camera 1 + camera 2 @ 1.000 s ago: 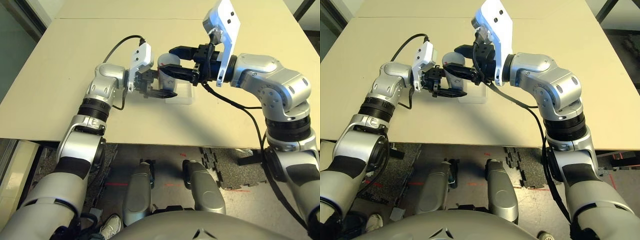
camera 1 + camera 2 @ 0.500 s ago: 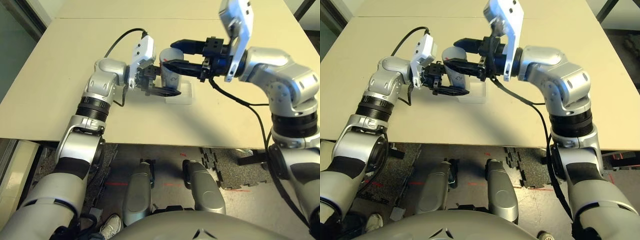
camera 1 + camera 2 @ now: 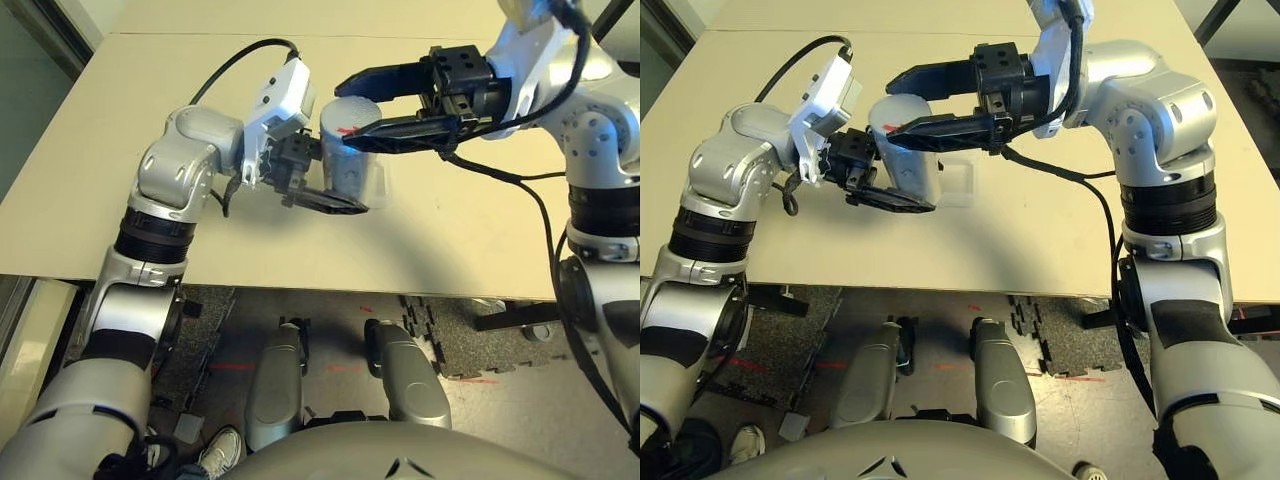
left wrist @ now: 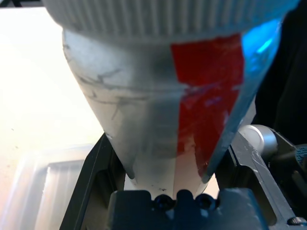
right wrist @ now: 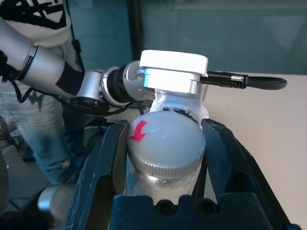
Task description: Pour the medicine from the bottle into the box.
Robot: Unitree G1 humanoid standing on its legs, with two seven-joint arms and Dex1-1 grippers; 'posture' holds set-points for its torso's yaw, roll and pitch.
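Observation:
The bottle (image 3: pixel 342 165) is held upright above the table, silver-grey with a red label (image 4: pixel 206 96). My left gripper (image 3: pixel 335 182) is shut on its body from the left side. My right gripper (image 3: pixel 348 112) reaches in from the right and is shut on the round grey cap (image 5: pixel 165 136), which carries a red arrow. The clear box (image 3: pixel 960 184) lies on the table just right of the bottle, partly behind it, and also shows past the bottle as the box (image 4: pixel 45 184). The medicine is hidden.
The beige table (image 3: pixel 120 150) spreads wide on every side, with a seam (image 3: pixel 200 37) across its far part. A black cable (image 3: pixel 490 175) hangs from my right wrist over the table. A person in jeans (image 5: pixel 33 139) stands beside my left arm.
Both grippers have lifted the bottle off the table, up and nearer to the camera. My right wrist has rolled, swinging its white camera housing away to the right.

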